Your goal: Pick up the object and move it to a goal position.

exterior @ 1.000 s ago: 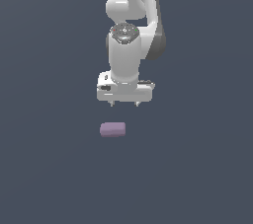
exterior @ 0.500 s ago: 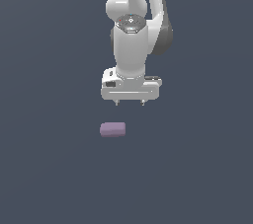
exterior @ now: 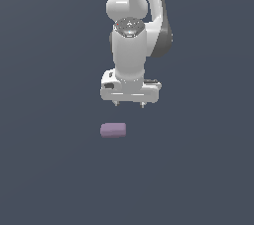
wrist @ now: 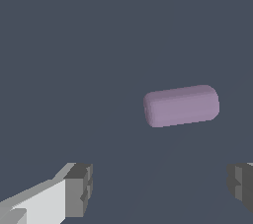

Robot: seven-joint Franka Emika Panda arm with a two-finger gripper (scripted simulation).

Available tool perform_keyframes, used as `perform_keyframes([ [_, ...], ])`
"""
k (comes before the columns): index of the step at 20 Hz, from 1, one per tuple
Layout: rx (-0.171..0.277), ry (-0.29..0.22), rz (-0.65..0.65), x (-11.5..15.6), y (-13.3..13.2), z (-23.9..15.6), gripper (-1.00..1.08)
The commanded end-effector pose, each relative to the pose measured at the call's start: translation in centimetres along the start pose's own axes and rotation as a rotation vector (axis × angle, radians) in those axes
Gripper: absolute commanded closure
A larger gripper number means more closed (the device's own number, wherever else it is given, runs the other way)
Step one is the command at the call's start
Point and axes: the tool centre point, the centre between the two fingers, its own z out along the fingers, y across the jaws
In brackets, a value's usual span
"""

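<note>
The object, a small pale purple rounded block (exterior: 113,130), lies on the dark grey surface. It also shows in the wrist view (wrist: 181,105), lying lengthwise. My gripper (exterior: 129,104) hangs above the surface, pointing down, a little beyond the block and towards the exterior view's right of it. Its jaws are open and empty; in the wrist view the two fingertips (wrist: 79,189) stand wide apart with the block outside the gap between them, not touched.
A plain dark grey surface (exterior: 54,169) fills both views. The white arm (exterior: 134,26) rises above the gripper to the top of the exterior view.
The arm has swung towards the exterior view's right, with the wrist turned. The block has not moved.
</note>
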Motion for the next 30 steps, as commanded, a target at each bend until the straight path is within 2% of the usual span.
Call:
perform_keyframes([
  [1,0.001,-0.002,0.04,0.1,0.2,0.3,-0.92],
  [8,0.004,-0.01,0.206,0.6,0.9,1.6,-0.92],
  [30,-0.011,-0.031,0.88,2.3,4.2,6.7,-0.92],
])
